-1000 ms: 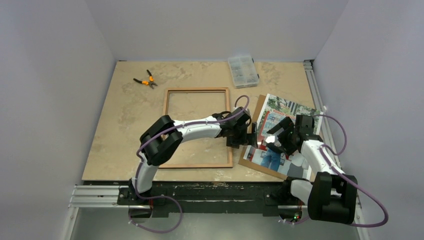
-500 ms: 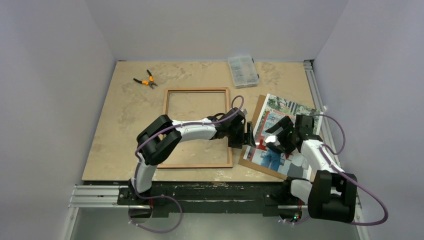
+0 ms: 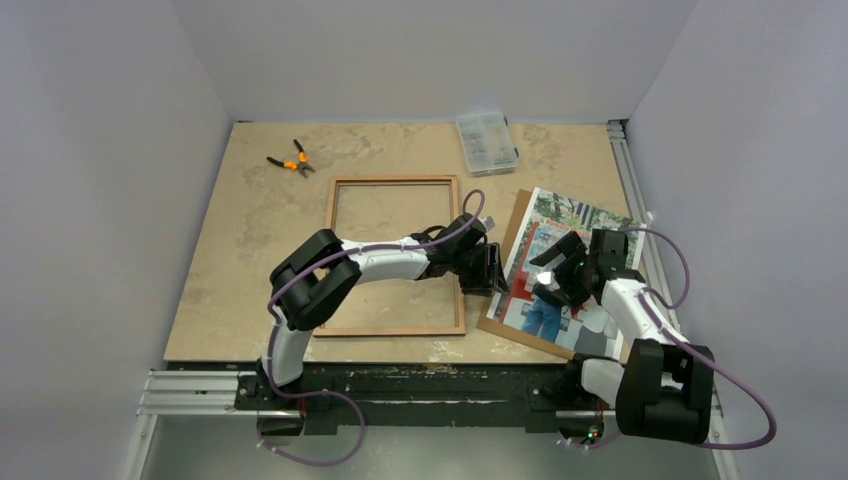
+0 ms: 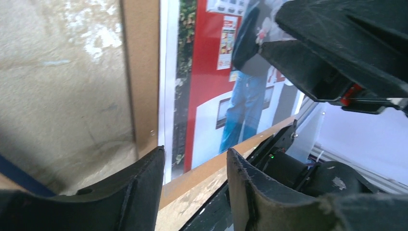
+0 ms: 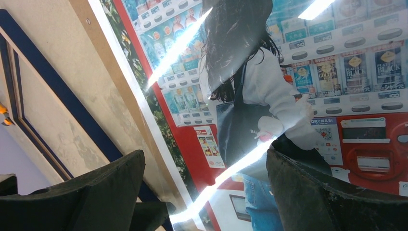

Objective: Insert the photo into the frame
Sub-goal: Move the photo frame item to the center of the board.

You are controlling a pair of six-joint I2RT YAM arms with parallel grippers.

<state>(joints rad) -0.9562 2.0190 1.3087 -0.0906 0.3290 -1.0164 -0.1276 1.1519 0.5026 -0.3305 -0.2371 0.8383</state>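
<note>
1. Top external view
   - The photo (image 3: 585,222) lies face up on a brown board (image 3: 518,218). It is directly under my right claw (image 3: 553,278) and just ahead of my left claw (image 3: 492,272).
   - The frame (image 3: 393,181) lies flat with its wood-brown face up, under my left forearm and behind that claw. It sits apart from the photo.
   - I judge that the frame lies back-side up so that it can receive the print.

2. Left wrist view
   - My left fingers (image 4: 139,192) stand partly apart, and nothing shows between them.
   - The photo's white border and the board's edge run straight ahead of the gap.
   - I judge this line-up is meant to pinch the border and peel it off the board.
   - I cannot tell whether a pad touches the paper.

3. Right wrist view
   - My right claw is spread wide and holds nothing.
   - The glossy print fills the space beneath and between its fingers.
   - The frame's dark blue rail lies beyond the left finger.
   - I judge that this claw sits over the print to steady it while the other claw works the edge.
</note>
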